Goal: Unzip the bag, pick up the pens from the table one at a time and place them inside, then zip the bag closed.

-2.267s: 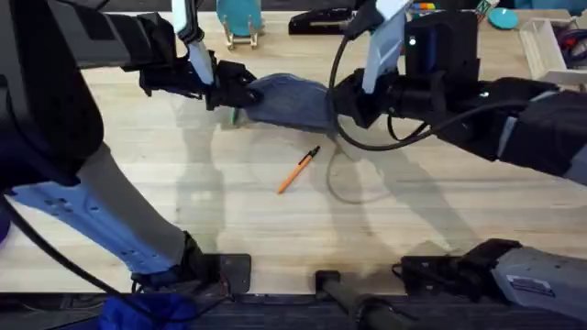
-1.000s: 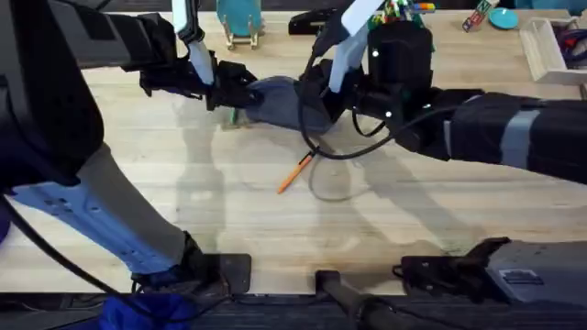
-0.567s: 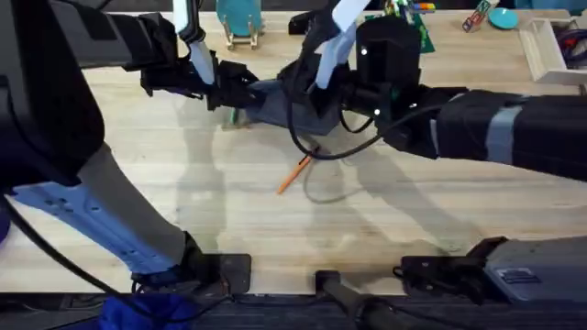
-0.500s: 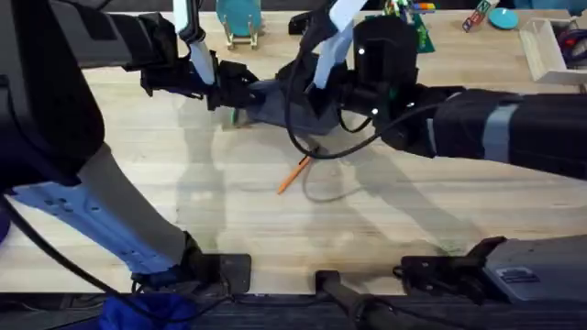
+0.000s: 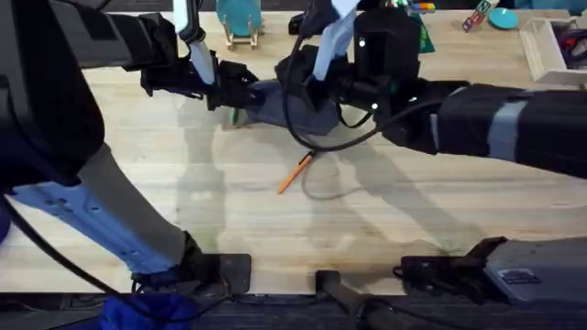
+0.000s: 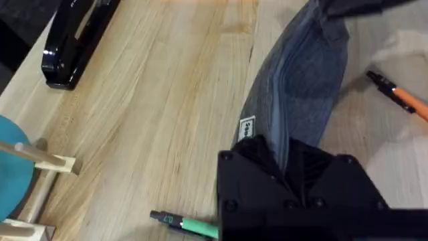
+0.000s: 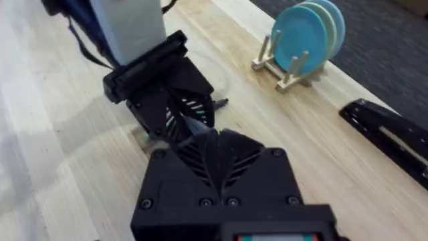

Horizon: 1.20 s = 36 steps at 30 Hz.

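Overhead view, unzipping stage. Left gripper [image 5: 240, 94] clenched on left end of bag [image 5: 275, 103] at far centre of table [image 5: 183, 220]; right gripper [image 5: 295, 81] over bag's middle, probably closed on zipper pull, grip hidden. Orange pen [image 5: 295, 172] nearer, green pen [image 6: 190, 224] beside bag's left end: both outside. Loading and zipping remain.
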Tool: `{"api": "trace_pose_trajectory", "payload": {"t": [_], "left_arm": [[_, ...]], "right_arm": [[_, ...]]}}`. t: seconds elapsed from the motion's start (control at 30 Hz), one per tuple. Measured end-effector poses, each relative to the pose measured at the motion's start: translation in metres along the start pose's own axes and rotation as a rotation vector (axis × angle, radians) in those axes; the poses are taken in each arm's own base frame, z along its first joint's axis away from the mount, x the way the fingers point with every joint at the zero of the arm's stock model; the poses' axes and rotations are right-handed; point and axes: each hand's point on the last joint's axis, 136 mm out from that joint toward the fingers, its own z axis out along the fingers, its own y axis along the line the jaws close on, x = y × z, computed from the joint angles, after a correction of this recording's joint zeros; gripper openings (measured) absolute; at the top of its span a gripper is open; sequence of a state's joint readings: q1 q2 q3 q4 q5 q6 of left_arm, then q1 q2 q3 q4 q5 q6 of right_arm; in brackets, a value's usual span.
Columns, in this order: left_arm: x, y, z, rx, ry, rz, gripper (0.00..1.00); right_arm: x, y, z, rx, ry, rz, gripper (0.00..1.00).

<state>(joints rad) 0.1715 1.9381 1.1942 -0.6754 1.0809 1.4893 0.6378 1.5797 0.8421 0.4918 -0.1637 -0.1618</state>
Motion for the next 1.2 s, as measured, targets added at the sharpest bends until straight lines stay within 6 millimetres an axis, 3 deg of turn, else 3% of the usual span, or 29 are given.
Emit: {"api": "trace_pose_trajectory", "payload": {"t": [0.2, 0.53, 0.63, 0.73, 0.77, 0.9, 0.97, 1.2], "left_arm": [[0.0, 0.0, 0.0, 0.0, 0.0, 0.0, 0.042], [0.0, 0.0, 0.0, 0.0, 0.0, 0.0, 0.042], [0.0, 0.0, 0.0, 0.0, 0.0, -0.001, 0.042], [0.0, 0.0, 0.0, 0.0, 0.0, -0.001, 0.042], [0.0, 0.0, 0.0, 0.0, 0.0, 0.0, 0.042], [0.0, 0.0, 0.0, 0.0, 0.0, -0.001, 0.042], [0.0, 0.0, 0.0, 0.0, 0.0, -0.001, 0.042], [0.0, 0.0, 0.0, 0.0, 0.0, -0.001, 0.042]], "right_arm": [[-0.007, -0.008, -0.017, 0.109, 0.035, 0.02, 0.03], [-0.02, -0.001, -0.041, 0.384, 0.073, -0.039, 0.031], [-0.022, 0.0, -0.049, 0.488, 0.078, -0.059, 0.217], [-0.024, 0.001, -0.057, 0.565, 0.079, -0.073, 0.27], [-0.025, 0.002, -0.059, 0.58, 0.078, -0.073, 0.359], [-0.026, 0.006, -0.064, 0.62, 0.074, -0.075, 0.942], [-0.024, 0.009, -0.065, 0.625, 0.081, -0.069, 0.991], [0.002, 0.01, -0.078, 0.627, 0.212, -0.033, 0.996]]}}
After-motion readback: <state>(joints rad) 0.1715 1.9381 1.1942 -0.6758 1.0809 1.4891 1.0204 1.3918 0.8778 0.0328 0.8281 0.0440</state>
